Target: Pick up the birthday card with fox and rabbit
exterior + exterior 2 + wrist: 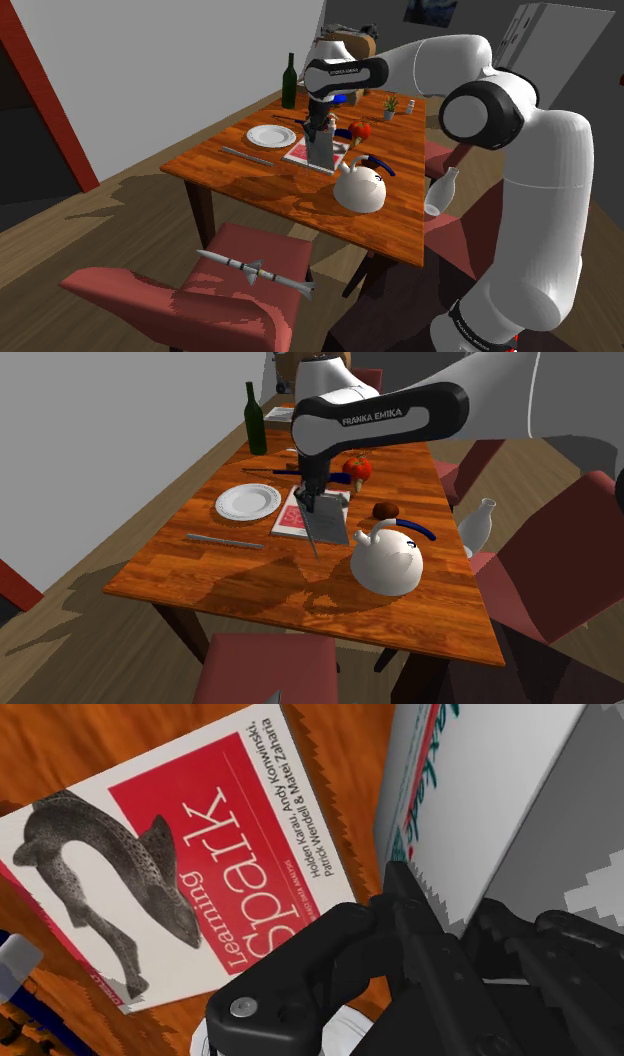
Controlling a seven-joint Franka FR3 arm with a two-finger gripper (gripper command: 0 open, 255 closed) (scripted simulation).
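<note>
The birthday card (333,522) — grey on one face, white with teal and red lettering on the other — stands upright, clasped between the black gripper's (313,500) fingers, over the "Learning Spark" book (180,854) on the wooden table (240,587) — between a white plate (247,502) and a white kettle (388,564).

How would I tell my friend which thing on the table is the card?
Find the wooden table, then the red-and-white book lying flat next to the white plate. The card is the thin grey sheet right by that book, clasped in black jaws. Nearby, it alone is a sheet held upright; the book and plate lie flat.
</note>
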